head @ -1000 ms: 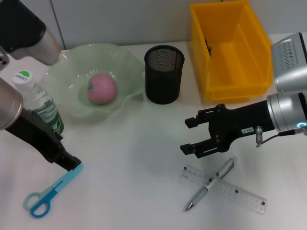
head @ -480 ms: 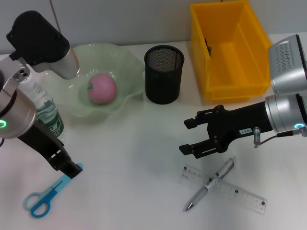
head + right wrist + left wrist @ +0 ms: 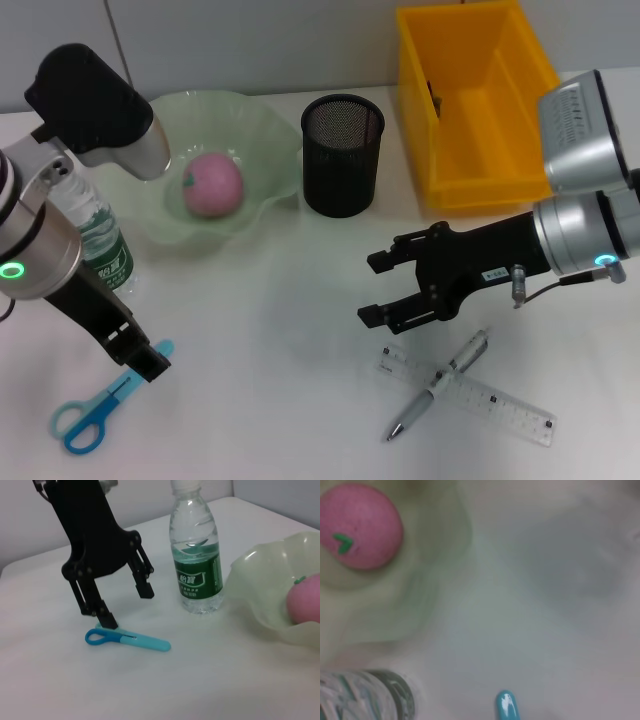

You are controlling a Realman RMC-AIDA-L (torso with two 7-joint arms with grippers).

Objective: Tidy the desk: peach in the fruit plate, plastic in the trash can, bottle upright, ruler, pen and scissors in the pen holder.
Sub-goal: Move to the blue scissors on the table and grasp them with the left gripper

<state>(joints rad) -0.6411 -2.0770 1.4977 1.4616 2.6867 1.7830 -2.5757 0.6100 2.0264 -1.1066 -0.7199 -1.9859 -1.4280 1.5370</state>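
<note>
My left gripper (image 3: pixel 148 362) hangs low over the table (image 3: pixel 280 330) at its front left, its two black fingers (image 3: pixel 145 587) spread apart and holding nothing; in the right wrist view one finger stands just at the scissors (image 3: pixel 95 408), though I cannot tell whether it touches them. The scissors lie flat — blue handle loops toward me, the pale blue blade end pointing up toward my left gripper. My right gripper (image 3: pixel 372 288) is out over the middle of the table, jaws parted and empty, pointing toward my left; just below it lie the pen (image 3: pixel 440 383) and the clear ruler (image 3: pixel 470 393), the pen crossing on top of the ruler.

The bottle (image 3: pixel 92 232) stands upright at the left, green label facing out, beside the fruit plate (image 3: pixel 265 140); the pale green plate has a wavy rim and the pink peach (image 3: pixel 212 185) sits in its hollow, the green mark on it showing in the left wrist view too. The black mesh pen holder (image 3: pixel 342 155) stands just right of the plate, and I see nothing inside it; farther right is the yellow trash can (image 3: pixel 478 105), with a small dark thing against its inner left wall that I cannot make out.
</note>
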